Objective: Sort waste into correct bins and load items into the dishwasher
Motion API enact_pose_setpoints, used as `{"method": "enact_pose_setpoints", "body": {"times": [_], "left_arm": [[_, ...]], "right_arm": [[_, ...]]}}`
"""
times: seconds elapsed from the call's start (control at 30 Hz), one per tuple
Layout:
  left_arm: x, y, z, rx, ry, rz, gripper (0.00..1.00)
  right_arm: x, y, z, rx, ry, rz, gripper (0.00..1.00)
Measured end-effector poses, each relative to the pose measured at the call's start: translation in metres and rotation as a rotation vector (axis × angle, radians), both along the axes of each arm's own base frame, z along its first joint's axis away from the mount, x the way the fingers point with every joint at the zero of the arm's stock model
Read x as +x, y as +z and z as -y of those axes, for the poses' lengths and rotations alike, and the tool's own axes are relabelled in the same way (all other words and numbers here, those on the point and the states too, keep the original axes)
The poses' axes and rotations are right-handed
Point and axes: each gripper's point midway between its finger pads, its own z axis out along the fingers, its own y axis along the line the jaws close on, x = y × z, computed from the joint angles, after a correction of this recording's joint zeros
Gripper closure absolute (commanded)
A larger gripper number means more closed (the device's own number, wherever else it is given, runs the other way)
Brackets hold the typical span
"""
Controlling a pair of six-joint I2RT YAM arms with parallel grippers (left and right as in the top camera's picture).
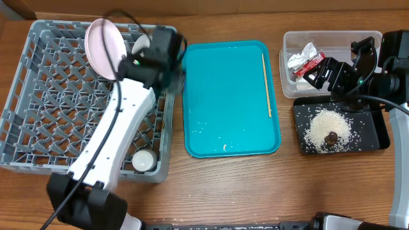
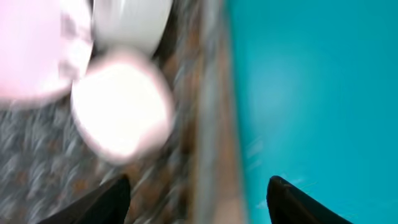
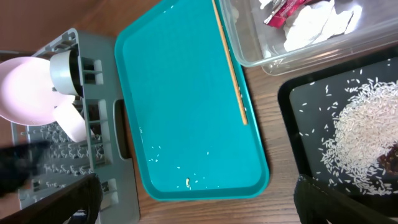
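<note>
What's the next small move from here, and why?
Probably move the left gripper toward the chopstick on the teal tray: its jaws stand open and empty, and the chopstick looks like the only item not yet in the dish rack, where the left gripper hovers open.

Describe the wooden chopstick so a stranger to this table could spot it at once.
Find the teal tray in the middle of the table, between the grey dish rack and the clear tub. The chopstick lies flat on it, along the long edge nearest the tub. It is the only thin, straight wooden stick there; all else on the tray is scattered rice grains.
</note>
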Motion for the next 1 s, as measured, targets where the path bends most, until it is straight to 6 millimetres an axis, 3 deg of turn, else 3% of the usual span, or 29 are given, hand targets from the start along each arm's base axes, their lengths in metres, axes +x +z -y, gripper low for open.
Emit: {"method": "enact_pose_setpoints", "body": {"times": [0.07, 0.13, 0.23, 0.27, 0.33, 0.43, 0.57, 0.63, 0.7, 0.83, 1.0], "left_arm": [[0.020, 0.037, 0.028, -0.109, -0.027, 0.131, 0.24], [0.029, 0.059, 0.057, -0.187, -0.049, 0.220, 0.21], [0.028, 0.063, 0.107, -0.273, -0.084, 0.261, 0.20], [0.029, 0.059, 0.124, -0.296, -0.097, 0.264, 0.14], [0.032, 0.045, 0.155, -0.330, -0.119, 0.261, 0.00], [0.037, -0.006, 0.204, -0.356, -0.131, 0.202, 0.00], [0.039, -0.078, 0.252, -0.367, -0.173, 0.129, 0.00], [0.035, -0.115, 0.272, -0.371, -0.208, 0.080, 0.09], [0.028, -0.144, 0.278, -0.359, -0.222, 0.029, 0.16], [0.024, -0.159, 0.278, -0.350, -0.212, 0.000, 0.16], [0.031, -0.152, 0.283, -0.383, -0.200, 0.033, 0.22]], "right_arm": [[0.000, 0.000, 0.000, 0.000, 0.000, -0.001, 0.00], [0.000, 0.000, 0.000, 0.001, -0.001, -0.001, 0.00], [0.000, 0.000, 0.000, 0.000, 0.000, -0.001, 0.00], [0.000, 0.000, 0.000, 0.001, -0.001, -0.001, 0.00], [0.000, 0.000, 0.000, 0.000, -0.001, -0.001, 0.00], [0.000, 0.000, 0.000, 0.001, 0.000, -0.001, 0.00], [0.000, 0.000, 0.000, 0.001, 0.000, 0.000, 0.00], [0.000, 0.000, 0.000, 0.000, 0.000, 0.000, 0.00], [0.000, 0.000, 0.000, 0.000, -0.001, -0.001, 0.00], [0.000, 0.000, 0.000, 0.000, 0.000, 0.000, 0.00], [0.000, 0.000, 0.000, 0.000, 0.000, -0.001, 0.00]]}}
